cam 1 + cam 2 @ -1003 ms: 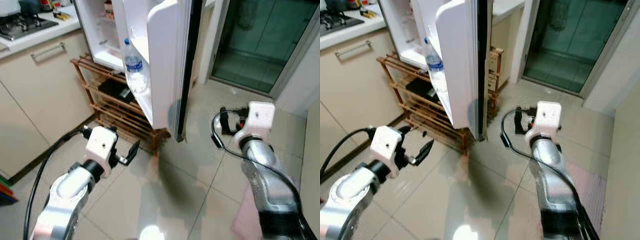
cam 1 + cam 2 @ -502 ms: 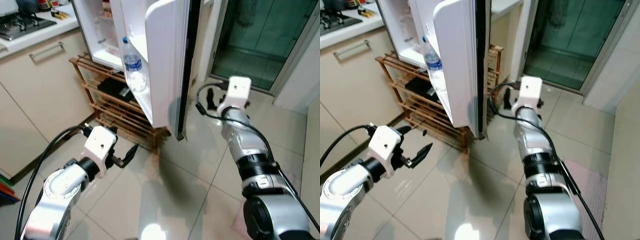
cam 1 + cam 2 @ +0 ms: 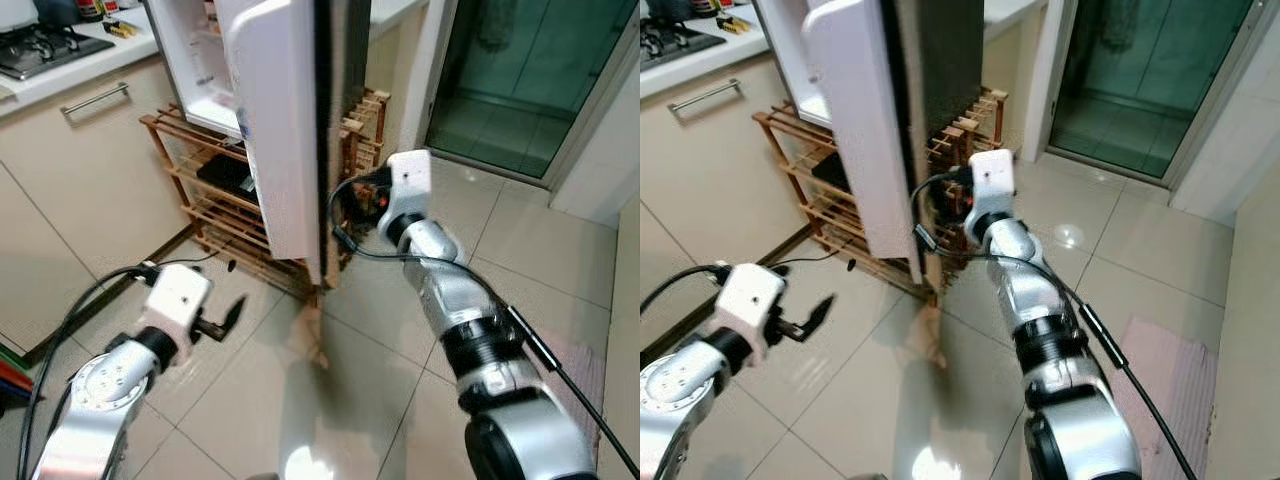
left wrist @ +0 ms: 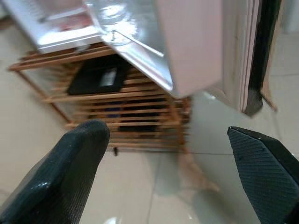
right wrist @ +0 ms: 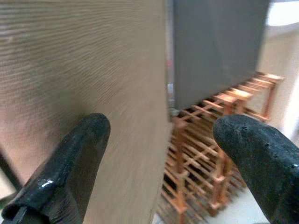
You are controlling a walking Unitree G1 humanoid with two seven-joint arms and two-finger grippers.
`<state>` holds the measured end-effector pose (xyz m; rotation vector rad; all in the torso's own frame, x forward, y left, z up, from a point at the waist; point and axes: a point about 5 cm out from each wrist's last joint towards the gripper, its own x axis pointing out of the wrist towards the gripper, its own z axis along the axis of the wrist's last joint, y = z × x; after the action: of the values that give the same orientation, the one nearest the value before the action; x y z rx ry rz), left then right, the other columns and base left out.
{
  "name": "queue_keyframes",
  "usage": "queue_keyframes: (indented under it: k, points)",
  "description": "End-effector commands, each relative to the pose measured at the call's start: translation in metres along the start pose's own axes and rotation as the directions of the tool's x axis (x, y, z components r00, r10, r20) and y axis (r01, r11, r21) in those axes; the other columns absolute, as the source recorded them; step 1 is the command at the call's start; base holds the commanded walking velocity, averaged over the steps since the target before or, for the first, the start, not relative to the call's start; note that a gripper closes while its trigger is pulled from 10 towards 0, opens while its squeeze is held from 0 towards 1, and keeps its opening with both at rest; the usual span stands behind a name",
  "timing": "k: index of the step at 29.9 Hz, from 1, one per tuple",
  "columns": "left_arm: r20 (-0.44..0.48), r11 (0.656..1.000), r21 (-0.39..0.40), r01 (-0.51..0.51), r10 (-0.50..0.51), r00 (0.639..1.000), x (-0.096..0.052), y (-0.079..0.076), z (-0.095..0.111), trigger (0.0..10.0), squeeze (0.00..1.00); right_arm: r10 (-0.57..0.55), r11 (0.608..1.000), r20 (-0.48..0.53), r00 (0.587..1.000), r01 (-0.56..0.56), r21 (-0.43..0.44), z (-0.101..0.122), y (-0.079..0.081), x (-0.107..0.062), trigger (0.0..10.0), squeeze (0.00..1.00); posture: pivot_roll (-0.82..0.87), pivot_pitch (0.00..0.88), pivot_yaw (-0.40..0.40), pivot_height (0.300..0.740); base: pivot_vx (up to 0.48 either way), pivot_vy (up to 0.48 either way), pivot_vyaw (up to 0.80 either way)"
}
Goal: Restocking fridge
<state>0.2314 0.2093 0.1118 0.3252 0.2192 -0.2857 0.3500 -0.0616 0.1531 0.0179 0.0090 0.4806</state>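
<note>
Left eye view: fridge door (image 3: pixel 272 130) stands at upper centre, swung partly toward the cabinet; right gripper (image 3: pixel 358 196) sits at centre against the door's dark outer face, fingers hidden there. Left gripper (image 3: pixel 232 312), lower left, hangs over the tiled floor (image 3: pixel 380 360), fingers parted, holding nothing. Right eye view: wooden rack (image 3: pixel 820 190) stands under the fridge at left centre, close behind the door's lower edge. Left wrist view: door-shelf underside (image 4: pixel 154 51) at upper centre, a plastic bottle base (image 4: pixel 112 32) apparently resting in it. Right wrist view: both black fingers (image 5: pixel 60 163) spread apart, empty, the door's outer face between and just ahead. Judgement: step is pushing the door shut; keep contact flat on the outer face, push steadily, keep left arm clear of the sweep.
</note>
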Motion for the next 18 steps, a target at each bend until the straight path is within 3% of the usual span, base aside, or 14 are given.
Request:
queue_keyframes:
  k: [1,2,4,5,6,8,10,12,18]
  points:
    - [-0.031,0.999,0.003,-0.049,0.049,0.998,-0.005,0.004,-0.006,10.0,0.00,0.107,0.994,0.061,0.992,-0.108,0.027,0.014,0.029,-0.001,10.0,0.00,0.13,0.000,0.070,0.740,0.000,0.000,0.00]
    - [-0.031,0.999,0.003,-0.049,0.049,0.998,-0.005,0.004,-0.006,10.0,0.00,0.107,0.994,0.061,0.992,-0.108,0.027,0.014,0.029,-0.001,10.0,0.00,0.13,0.000,0.070,0.740,0.000,0.000,0.00]
    - [-0.036,0.998,0.000,-0.056,0.056,0.998,-0.011,0.001,-0.010,10.0,0.00,0.267,0.955,0.168,0.949,-0.284,0.087,0.029,0.065,-0.012,10.0,0.00,0.13,0.000,0.068,0.740,0.000,0.000,0.00]
    - [-0.036,0.998,0.000,-0.056,0.056,0.998,-0.011,0.001,-0.010,10.0,0.00,0.267,0.955,0.168,0.949,-0.284,0.087,0.029,0.065,-0.012,10.0,0.00,0.13,0.000,0.068,0.740,0.000,0.000,0.00]
    - [-0.042,0.998,0.007,-0.063,0.063,0.997,-0.016,-0.001,-0.012,10.0,0.00,0.362,0.904,0.260,0.895,-0.405,0.136,0.040,0.081,-0.023,10.0,0.00,0.15,0.000,0.060,0.740,0.000,0.000,0.00]
    - [-0.046,0.997,0.008,-0.072,0.073,0.996,-0.018,0.000,-0.012,10.0,0.00,0.357,0.902,0.281,0.891,-0.407,0.144,0.042,0.081,-0.025,10.0,0.00,0.15,0.000,0.060,0.740,0.000,0.000,0.00]
    - [-0.053,0.996,0.010,-0.094,0.094,0.994,-0.020,0.001,-0.013,10.0,0.00,0.229,0.949,0.281,0.932,-0.278,0.149,0.038,0.066,-0.024,10.0,0.00,0.15,0.000,0.052,0.740,0.000,0.000,0.00]
    - [-0.048,0.993,0.030,-0.112,0.113,0.992,-0.020,0.002,-0.012,10.0,0.00,-0.034,0.971,0.202,0.979,-0.016,0.237,0.024,0.028,-0.026,10.0,0.00,0.16,0.000,0.047,0.740,0.000,0.000,0.00]
    - [0.022,0.992,0.044,-0.118,0.117,0.993,-0.012,0.009,0.001,10.0,0.00,-0.173,0.977,0.092,0.981,0.159,0.144,-0.001,-0.011,-0.055,10.0,0.00,0.15,0.000,0.056,0.740,0.000,0.000,0.00]
